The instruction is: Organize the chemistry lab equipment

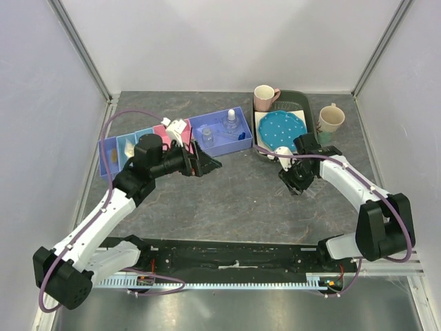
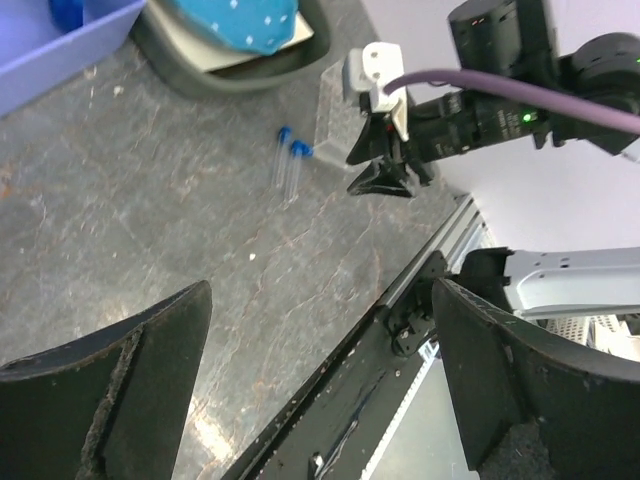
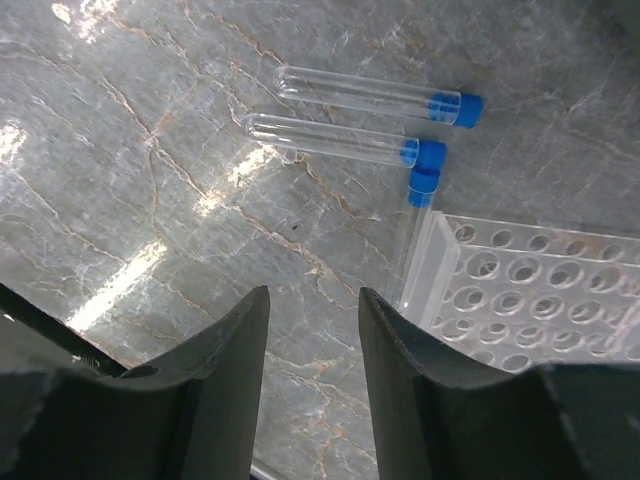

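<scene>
Right wrist: right gripper point(image 3: 312, 325), jaws apart, hovers above blue-capped vials point(image 3: 340, 140).

Vials point(image 3: 340, 140) lying side by side on table point(image 3: 120, 120), tube rack point(image 3: 530, 290) just beside

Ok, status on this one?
Left tool open, empty. Right tool open, empty, over blue-capped vials. Vials lie flat beside clear tube rack. Nothing blocking them.

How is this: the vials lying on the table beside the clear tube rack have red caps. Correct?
No: the caps are blue, not red. The right wrist view shows the vials lying on the table beside the clear tube rack.
</scene>
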Robot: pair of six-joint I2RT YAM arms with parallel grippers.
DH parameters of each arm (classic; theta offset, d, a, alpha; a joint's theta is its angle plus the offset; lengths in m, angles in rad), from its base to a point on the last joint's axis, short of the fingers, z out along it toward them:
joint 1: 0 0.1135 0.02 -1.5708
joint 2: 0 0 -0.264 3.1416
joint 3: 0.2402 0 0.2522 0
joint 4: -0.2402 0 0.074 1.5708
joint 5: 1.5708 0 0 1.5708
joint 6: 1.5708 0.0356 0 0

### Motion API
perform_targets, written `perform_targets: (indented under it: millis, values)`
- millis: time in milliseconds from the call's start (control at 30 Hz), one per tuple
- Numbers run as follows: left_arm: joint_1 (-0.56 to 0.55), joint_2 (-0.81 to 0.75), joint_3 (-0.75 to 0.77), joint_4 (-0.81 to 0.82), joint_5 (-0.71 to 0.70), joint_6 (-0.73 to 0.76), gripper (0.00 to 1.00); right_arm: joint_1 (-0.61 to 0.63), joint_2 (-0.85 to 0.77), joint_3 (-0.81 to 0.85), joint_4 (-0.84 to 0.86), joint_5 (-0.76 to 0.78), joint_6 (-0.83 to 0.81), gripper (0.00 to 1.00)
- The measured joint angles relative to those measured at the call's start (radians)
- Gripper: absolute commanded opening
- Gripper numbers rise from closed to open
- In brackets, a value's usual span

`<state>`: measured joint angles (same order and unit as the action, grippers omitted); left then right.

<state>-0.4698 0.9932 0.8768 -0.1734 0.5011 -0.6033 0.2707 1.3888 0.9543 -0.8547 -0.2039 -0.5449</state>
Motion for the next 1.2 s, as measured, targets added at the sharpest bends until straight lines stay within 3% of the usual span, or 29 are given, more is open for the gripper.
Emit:
perform_targets:
  millis: [267, 900, 1200]
  values:
    - [-0.024, 0.001, -0.086, 0.003, -0.063, -0.001, 0.96, -0.003, 0.032, -0.071, 0.088, 0.05, 0.025, 0.45]
    - [-0.025, 0.036, -0.118, 0.061, -0.073, -0.002, 0.94, -0.079, 0.15, -0.089, 0.197, 0.095, 0.02, 0.47]
    - [-0.026, 0.068, -0.118, 0.079, -0.072, -0.008, 0.93, -0.097, 0.165, -0.089, 0.218, 0.088, 0.016, 0.43]
